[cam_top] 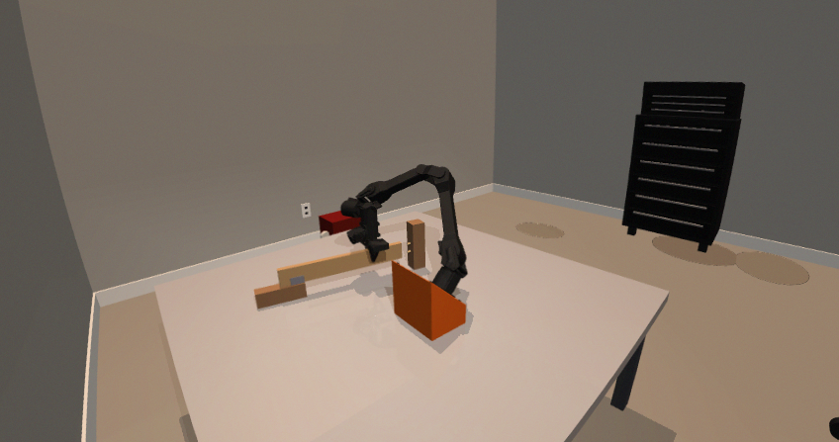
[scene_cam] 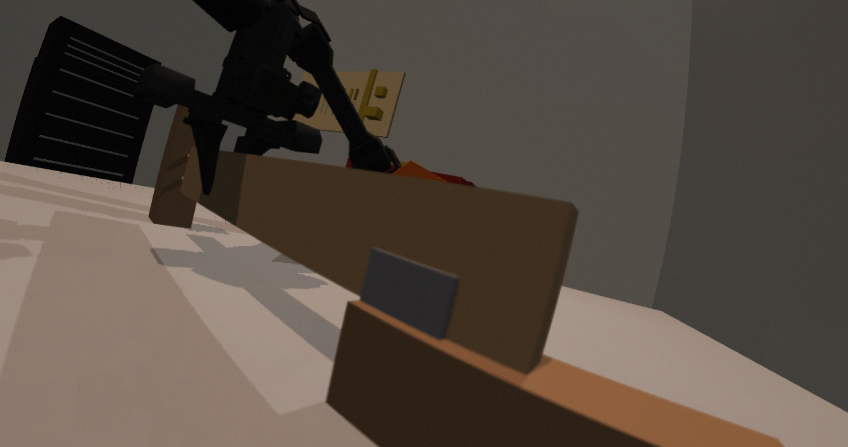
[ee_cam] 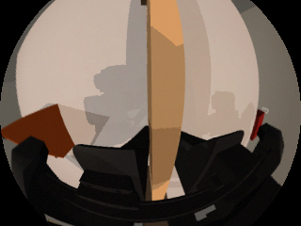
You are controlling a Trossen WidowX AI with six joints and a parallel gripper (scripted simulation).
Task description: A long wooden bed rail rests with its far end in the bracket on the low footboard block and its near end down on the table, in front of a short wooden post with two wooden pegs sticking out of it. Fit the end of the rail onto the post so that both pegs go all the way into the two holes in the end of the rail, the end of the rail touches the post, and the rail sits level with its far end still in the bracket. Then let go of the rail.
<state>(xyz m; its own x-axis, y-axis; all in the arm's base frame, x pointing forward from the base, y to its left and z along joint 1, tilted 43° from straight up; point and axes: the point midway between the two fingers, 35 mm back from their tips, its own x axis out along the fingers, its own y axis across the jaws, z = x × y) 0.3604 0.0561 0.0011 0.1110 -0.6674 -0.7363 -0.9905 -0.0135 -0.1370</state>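
The long wooden rail (cam_top: pixel 335 264) (scene_cam: pixel 380 228) (ee_cam: pixel 165 88) is lifted at its near end and looks about level. Its far end sits behind the grey bracket (cam_top: pixel 297 281) (scene_cam: pixel 409 292) on the low footboard block (cam_top: pixel 276 297) (scene_cam: pixel 476 395). My gripper (cam_top: pixel 373 253) (scene_cam: pixel 208 169) (ee_cam: pixel 156 128) is shut on the rail near its post end. The short post (cam_top: pixel 416 243) (scene_cam: pixel 172 169) stands just beyond that end. Its two pegs (cam_top: pixel 408 248) show in a small gap between rail and post in the top view.
An orange open box (cam_top: pixel 426 306) (ee_cam: pixel 40 128) stands on the table in front of the arm's base. A red block (cam_top: pixel 338 221) lies behind the gripper. A black drawer cabinet (cam_top: pixel 683 161) stands on the floor far right.
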